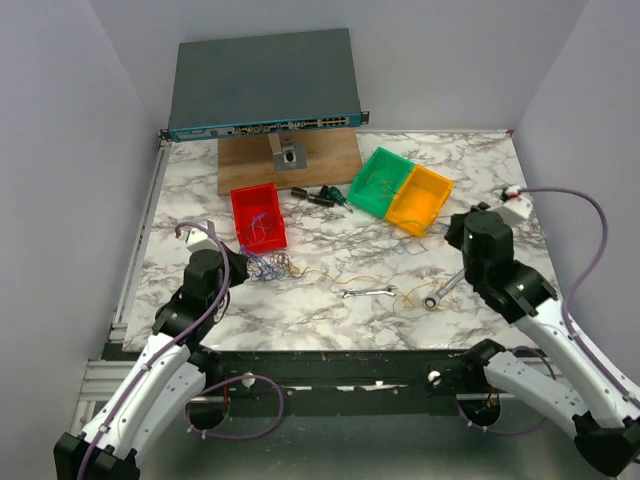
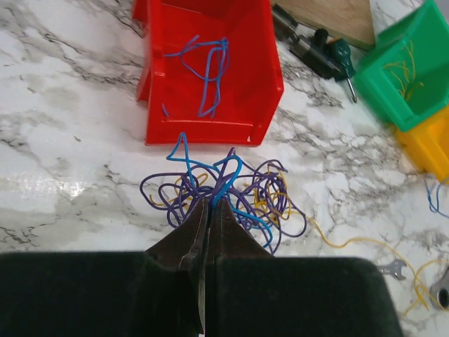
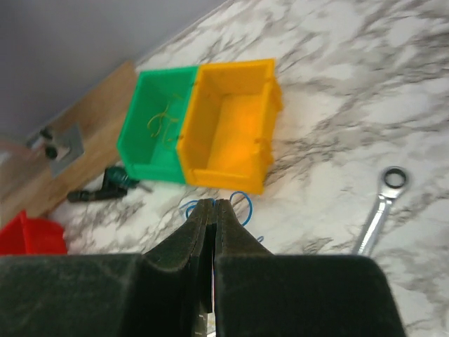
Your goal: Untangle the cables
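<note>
Left jaws: I am pressing them together in the cables (image 2: 226,182), seemingly pinching one blue strand | right jaws: together, gripping nothing | knot lying on counter (image 2: 63,140), just before red bin (image 2: 203,132) | strands light, limp, springy, snagging easily: taking one free loop.
</note>
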Motion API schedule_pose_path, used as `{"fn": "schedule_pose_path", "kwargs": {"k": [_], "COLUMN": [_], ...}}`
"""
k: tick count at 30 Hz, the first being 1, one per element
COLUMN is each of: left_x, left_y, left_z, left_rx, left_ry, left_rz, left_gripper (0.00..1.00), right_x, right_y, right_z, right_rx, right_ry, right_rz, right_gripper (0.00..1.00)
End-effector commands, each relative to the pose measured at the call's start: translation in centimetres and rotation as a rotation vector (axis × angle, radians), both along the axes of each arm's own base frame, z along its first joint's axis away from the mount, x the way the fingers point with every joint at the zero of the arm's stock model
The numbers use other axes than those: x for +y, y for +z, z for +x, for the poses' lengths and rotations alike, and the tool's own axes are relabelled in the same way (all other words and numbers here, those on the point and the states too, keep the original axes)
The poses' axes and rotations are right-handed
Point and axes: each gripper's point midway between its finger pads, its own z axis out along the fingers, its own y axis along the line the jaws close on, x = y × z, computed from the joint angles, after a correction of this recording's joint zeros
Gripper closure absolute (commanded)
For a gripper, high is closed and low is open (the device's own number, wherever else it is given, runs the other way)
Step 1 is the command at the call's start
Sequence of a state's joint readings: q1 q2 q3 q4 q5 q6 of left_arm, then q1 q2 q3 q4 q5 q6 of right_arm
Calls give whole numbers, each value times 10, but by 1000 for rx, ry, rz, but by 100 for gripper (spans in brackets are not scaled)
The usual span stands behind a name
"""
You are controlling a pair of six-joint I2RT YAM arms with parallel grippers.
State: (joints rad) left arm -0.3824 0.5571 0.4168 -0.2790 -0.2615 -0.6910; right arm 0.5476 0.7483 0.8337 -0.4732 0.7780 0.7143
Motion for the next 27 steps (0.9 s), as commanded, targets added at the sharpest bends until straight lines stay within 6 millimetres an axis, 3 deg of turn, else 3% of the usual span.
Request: {"fn": "schedule_pose_path", "kwargs": {"k": [1,4,8,13,17,18,20,21,22,24,27], "left_x": [-23,-41,-75,-124,-163,-167,-164,-157,-148,-129,-96], "left_y": [22,24,7,-8,-1,3,16,23,33,55,78], "left_z": [-3,-9,-24,-44,-52,-51,-46,-42,-36,-30,-23], "left_rx": [-49,-27,98,151,141,131,100,78,46,-11,-41], "left_ry": [-148,-250,-388,-511,-628,-641,-622,-597,-567,-525,-458], "left_rz": [-27,-50,-86,-74,-84,-69,-43,-33,-32,-31,-18], "left_gripper": [100,100,100,100,99,89,57,40,31,20,19], "right_x": [82,134,176,199,217,223,237,244,253,271,299], "right_y": [27,36,51,84,111,116,125,128,131,133,136], "right_z": [23,27,34,46,50,52,53,53,53,53,54], "right_rx": [-50,-67,-82,-145,-185,-190,-194,-195,-196,-193,-198], "right_ry": [426,680,865,943,1017,1040,1084,1094,1104,1128,1152], "right_rz": [0,24,63,73,82,87,92,84,76,57,36], "right_gripper": [99,99,99,99,99,99,99,99,99,99,99]}}
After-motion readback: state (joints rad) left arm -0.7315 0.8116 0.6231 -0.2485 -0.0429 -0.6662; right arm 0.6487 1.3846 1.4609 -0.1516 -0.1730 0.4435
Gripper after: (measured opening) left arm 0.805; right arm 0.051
